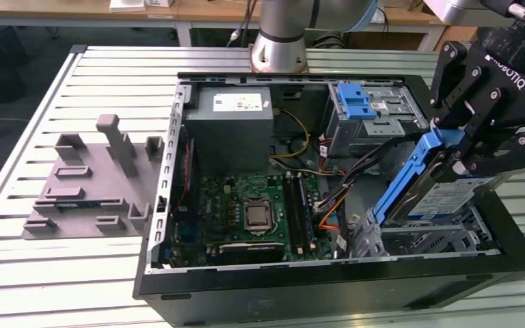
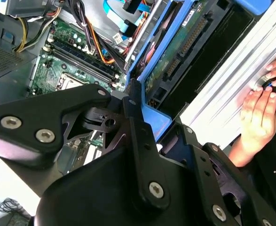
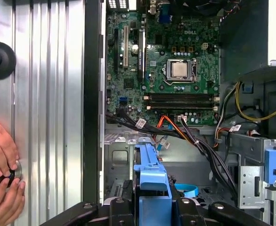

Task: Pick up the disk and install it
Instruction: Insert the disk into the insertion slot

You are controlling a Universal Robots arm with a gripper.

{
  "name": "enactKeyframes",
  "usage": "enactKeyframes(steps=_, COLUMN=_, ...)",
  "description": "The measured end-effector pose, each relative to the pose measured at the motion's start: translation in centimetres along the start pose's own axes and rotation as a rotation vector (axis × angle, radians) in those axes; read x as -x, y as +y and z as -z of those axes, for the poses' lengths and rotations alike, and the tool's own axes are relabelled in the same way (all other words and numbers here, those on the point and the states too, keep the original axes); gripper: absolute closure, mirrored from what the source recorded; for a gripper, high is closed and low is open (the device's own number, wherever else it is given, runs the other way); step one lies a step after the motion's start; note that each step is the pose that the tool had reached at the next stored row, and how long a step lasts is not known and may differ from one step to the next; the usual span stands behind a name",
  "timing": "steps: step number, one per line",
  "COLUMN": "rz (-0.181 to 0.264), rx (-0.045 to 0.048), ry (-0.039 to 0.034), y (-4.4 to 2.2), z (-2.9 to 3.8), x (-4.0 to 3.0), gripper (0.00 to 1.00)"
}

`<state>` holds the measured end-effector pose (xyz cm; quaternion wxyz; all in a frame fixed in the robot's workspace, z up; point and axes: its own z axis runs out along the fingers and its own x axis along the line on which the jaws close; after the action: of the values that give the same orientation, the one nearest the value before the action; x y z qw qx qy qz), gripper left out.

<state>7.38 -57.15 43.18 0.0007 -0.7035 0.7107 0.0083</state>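
**Clamped on the disk over the drive bay**

Past the grey fixture (image 1: 85,181) and the open computer case (image 1: 272,290) with its motherboard (image 1: 249,208), at the exterior view's right: gripper (image 1: 477,160) closed narrowly, holding the disk (image 1: 445,198). Silver, with a white-and-blue label and blue carrier frame. Steeply tilted, long axis rising upward, lower end over the case's corner bay.

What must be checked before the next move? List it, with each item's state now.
1. Grip: the gripper has its fingers shut on the disk: ok.
2. Disk above the metal bay: ok.
3. Disk level with the bay: not ok, it hangs tilted.
4. Cables out of the bay's way: cannot tell.
5. Person's hands outside the case, on the table: ok.
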Motion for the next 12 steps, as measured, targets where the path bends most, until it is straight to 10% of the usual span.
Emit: enactKeyframes(steps=12, rz=0.000, rx=0.0000, ry=0.0000, y=0.00, z=-0.23, x=0.00, gripper=0.64)
